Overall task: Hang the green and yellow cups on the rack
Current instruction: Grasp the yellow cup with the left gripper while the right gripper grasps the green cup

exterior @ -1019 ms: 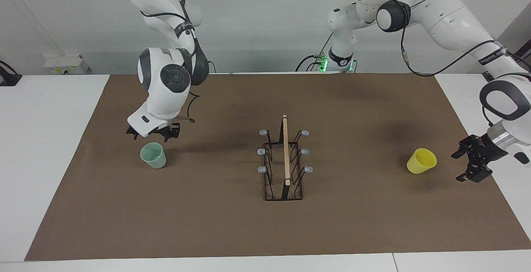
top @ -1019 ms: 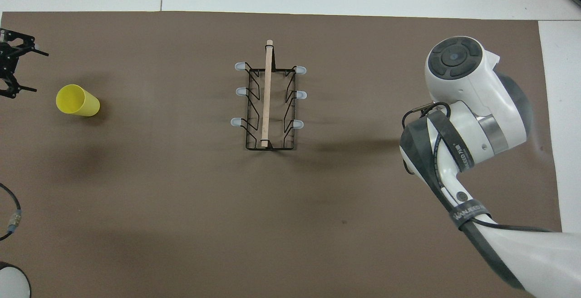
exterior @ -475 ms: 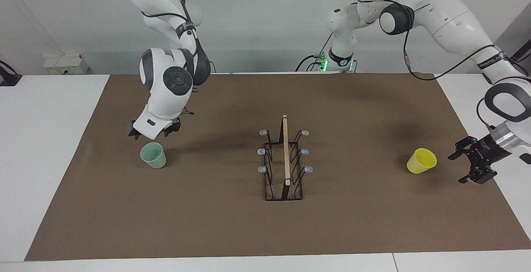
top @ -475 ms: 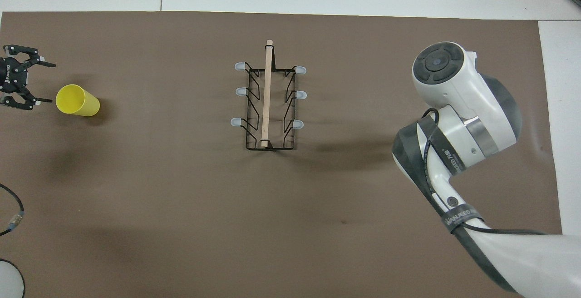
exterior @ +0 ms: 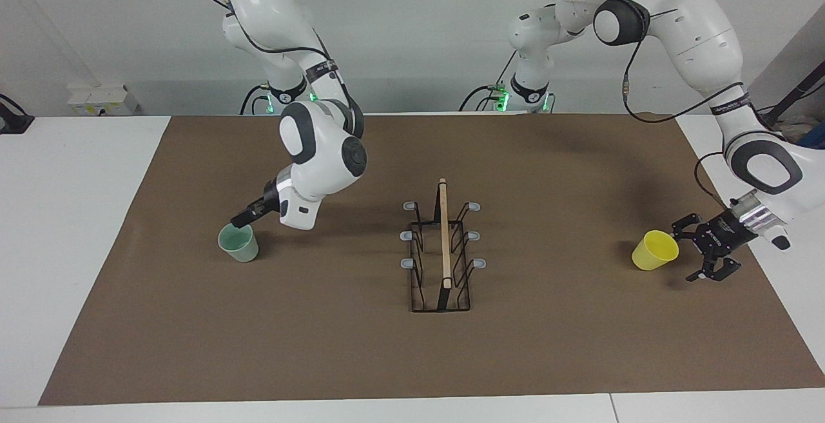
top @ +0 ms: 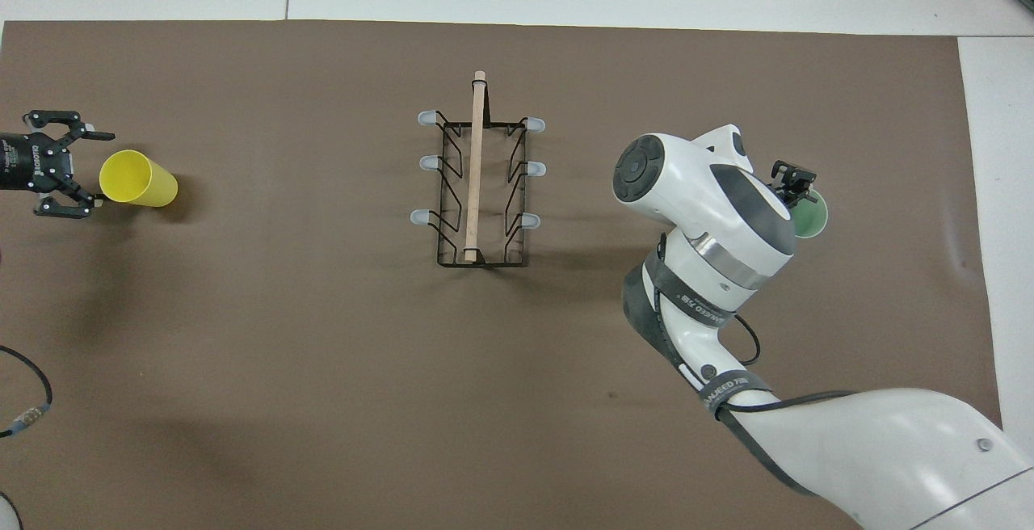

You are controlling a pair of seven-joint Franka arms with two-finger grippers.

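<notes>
Yellow tapered plastic cup stands upright at the left arm's end of the surface, so your left gripper sits level with it, fingers spread at its rim. The pale green plastic cup stands upright at the right arm's end, with the right gripper at its rim; you cannot tell its grip.

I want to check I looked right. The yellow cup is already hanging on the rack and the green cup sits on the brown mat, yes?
Not quite. The facing view shows the yellow cup on the brown mat too, beside the left pincer, not on the rack. The green cup does sit on the mat.
</notes>
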